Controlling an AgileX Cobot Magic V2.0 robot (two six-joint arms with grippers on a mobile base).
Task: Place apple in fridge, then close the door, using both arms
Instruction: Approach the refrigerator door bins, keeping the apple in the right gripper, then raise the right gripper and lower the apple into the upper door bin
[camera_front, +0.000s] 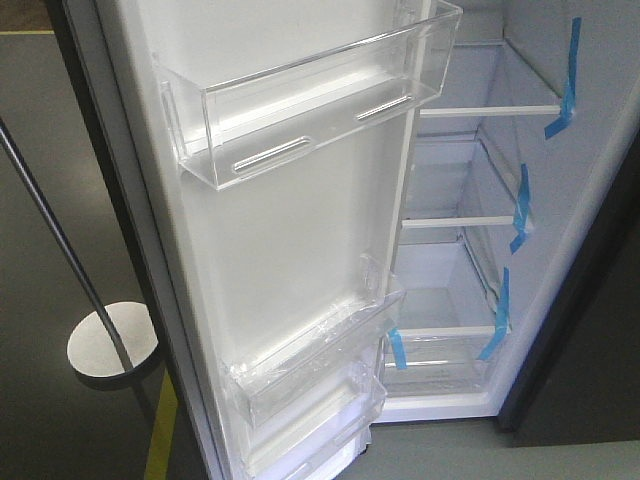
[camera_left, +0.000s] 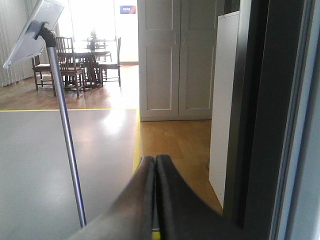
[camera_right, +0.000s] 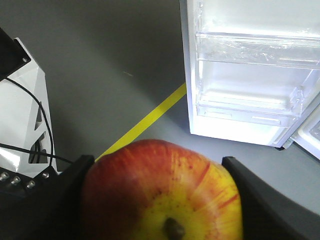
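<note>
Right tool (camera_right: 159, 200) is clamped tight on the apple (camera_right: 165, 170), up over the grey floor (camera_right: 100, 60), so not in the fridge (camera_front: 455, 290) yet. Left tool (camera_left: 155, 172) is pinched fully closed w/ nothing in it. Door (camera_front: 300, 240) is wide open.

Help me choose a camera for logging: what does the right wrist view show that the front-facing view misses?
Only the right wrist view: the apple clamped in the right claw. Only the front-facing view: glass shelves with blue tape, and a grey pole on a round base. Both: the open fridge, clear bins and a yellow floor line.
</note>
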